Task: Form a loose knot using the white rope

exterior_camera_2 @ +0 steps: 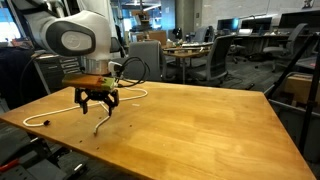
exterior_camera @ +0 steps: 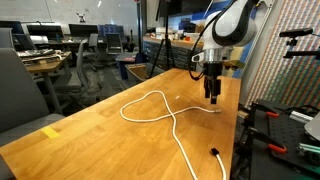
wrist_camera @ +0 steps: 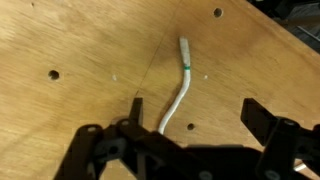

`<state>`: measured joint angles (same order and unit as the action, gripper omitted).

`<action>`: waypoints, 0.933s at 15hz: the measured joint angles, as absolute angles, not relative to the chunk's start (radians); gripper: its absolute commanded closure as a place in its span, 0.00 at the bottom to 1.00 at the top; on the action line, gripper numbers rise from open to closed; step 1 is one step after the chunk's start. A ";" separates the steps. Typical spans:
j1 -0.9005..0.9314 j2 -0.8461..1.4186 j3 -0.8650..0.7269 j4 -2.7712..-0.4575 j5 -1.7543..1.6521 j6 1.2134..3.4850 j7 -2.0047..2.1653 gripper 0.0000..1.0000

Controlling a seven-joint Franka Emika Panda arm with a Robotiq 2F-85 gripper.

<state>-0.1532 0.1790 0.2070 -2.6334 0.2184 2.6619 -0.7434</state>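
— On the far left, what is there?
— A grey chair [exterior_camera: 20, 90] beside the table [exterior_camera: 100, 130]. Then a bit of yellow tape [exterior_camera: 50, 131] on the table's edge.
— What comes next?
— The rope [exterior_camera: 150, 105]. It lies flat on the wood and makes one big loop near the middle of the table. It crosses over itself at the near side of the loop.
— Where does it go from there?
— One part runs right and ends under the gripper [exterior_camera: 213, 97]. The other part runs to the near edge of the table.
— Is the gripper holding the rope?
— No. It hangs low over the table, right of the loop. Its fingers [wrist_camera: 135, 110] are spread wide, and nothing is pinched.
— How do you know?
— The wrist view shows it. One finger is on the left and one is far off on the right. The rope's end lies on the wood between them, closer to the left one.
— Is there anything on that end?
— A thin green band [wrist_camera: 188, 68] near the tip. Small round holes [wrist_camera: 53, 74] sit in the wood around it.
— And on the far right?
— The white arm [exterior_camera: 235, 20] comes down to the gripper by the table's right edge.
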 measured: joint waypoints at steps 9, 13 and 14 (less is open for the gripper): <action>-0.083 0.218 0.126 -2.686 0.049 2.747 -0.541 0.00; -0.022 0.141 0.075 -2.751 -0.130 2.751 -0.334 0.01; -0.006 0.137 0.070 -2.750 -0.170 2.751 -0.284 0.03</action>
<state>-0.0062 0.1375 0.0698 -2.7502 -0.1699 2.7508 -0.2844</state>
